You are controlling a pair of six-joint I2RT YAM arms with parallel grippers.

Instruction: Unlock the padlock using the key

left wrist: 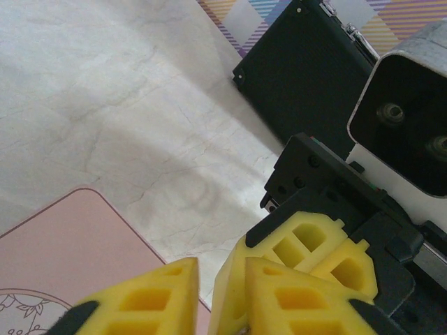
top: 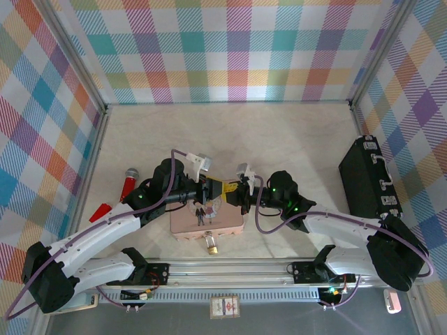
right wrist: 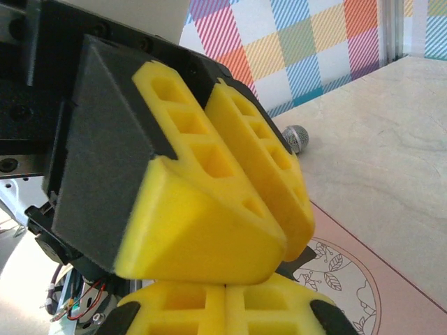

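My left gripper (left wrist: 207, 293) and right gripper (right wrist: 225, 307) are meeting tip to tip; right jaws closed, left still closing. Padlock (top: 211, 243) is hanging well apart from both, untouched, so unlocking isn't happening yet.

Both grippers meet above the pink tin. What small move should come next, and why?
Probably close the left gripper beside the shut right gripper: both meet above the pink tin, likely to pass the key, while the padlock hangs on the tin's front.

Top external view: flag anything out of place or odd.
The padlock hangs on the pink tin's front clasp, untouched, while the left gripper and right gripper meet tip to tip over the tin's far edge.
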